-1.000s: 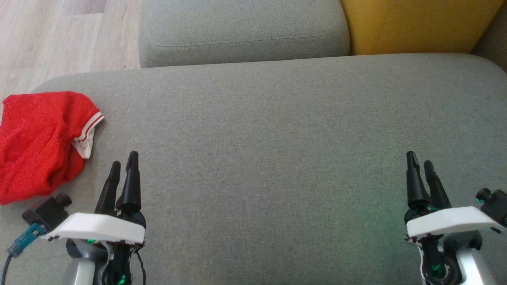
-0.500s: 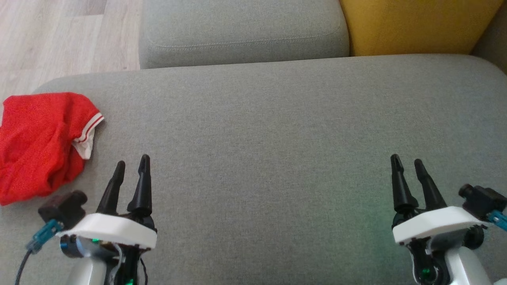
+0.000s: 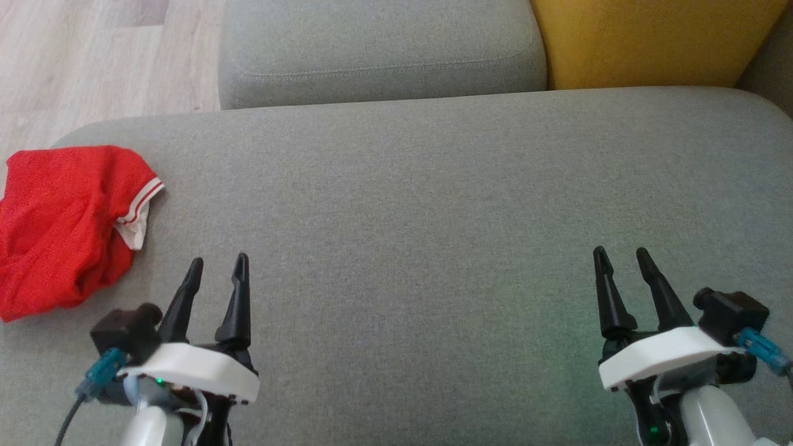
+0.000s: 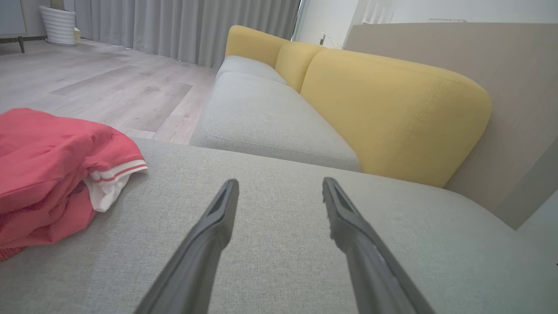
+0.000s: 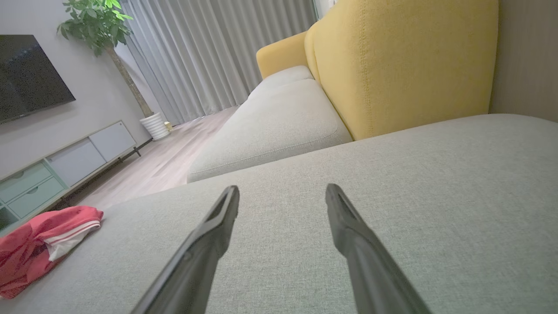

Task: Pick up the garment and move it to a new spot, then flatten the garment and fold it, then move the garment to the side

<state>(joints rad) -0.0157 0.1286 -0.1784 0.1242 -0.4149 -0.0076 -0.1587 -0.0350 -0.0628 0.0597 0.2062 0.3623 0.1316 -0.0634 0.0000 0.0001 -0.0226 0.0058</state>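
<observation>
Head view: crumpled red garment (image 3: 59, 229) with white striped cuff (image 3: 137, 214); both jaws wide apart, empty.

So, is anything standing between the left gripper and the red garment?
Nothing visible does. The left gripper is open above the grey cushion. The red garment lies crumpled to its left, at the cushion's edge, and the stretch of cushion between them is bare.
</observation>
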